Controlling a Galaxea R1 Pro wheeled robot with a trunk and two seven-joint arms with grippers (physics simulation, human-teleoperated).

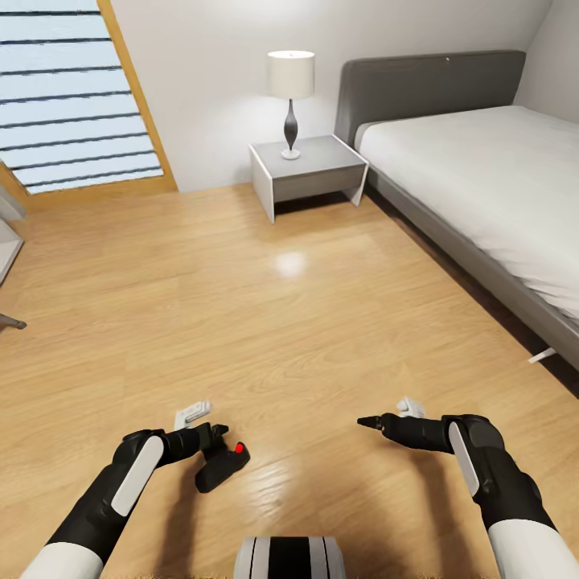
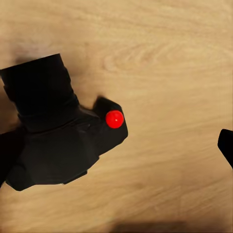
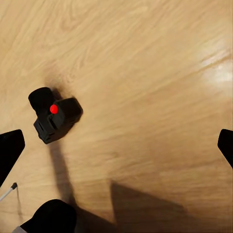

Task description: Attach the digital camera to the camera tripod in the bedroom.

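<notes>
The digital camera (image 1: 223, 464) rests on the wood floor (image 1: 305, 322), below the open left gripper (image 1: 211, 447) jaws, the right gripper (image 1: 363, 421) jaws spread and empty, so gripping it and then carrying it level and slowly toward the tripod seems wise.

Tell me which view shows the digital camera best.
Left wrist view: the digital camera sits close and large, with lens barrel and red dot plain. The right wrist view shows it whole but small on the wood floor. The head view shows it small at the left gripper.
</notes>
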